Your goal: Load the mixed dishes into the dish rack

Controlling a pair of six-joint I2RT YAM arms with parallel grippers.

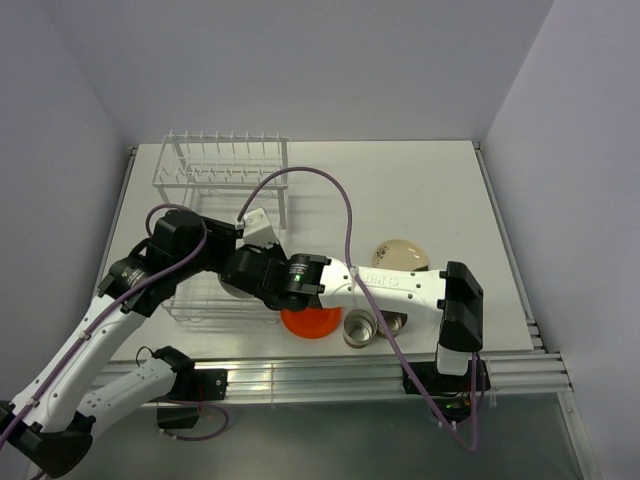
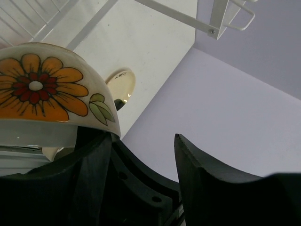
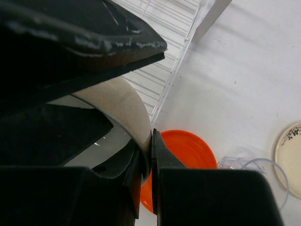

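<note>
Currently the right gripper [image 3: 151,141] pinches the bowl [image 3: 122,108] by its rim over the near right corner of the rack [image 2: 175,17]. The left gripper [image 2: 143,141] stands wide, with nothing between its fingers, beside the bowl. Caution: a rim-only pinch may let the bowl pivot or slip onto the wires or the orange plate [image 3: 186,150] near the rack.

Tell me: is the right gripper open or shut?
Shut on the bowl. In the right wrist view, the right gripper pinches the bowl's rim, with no gap showing.
</note>
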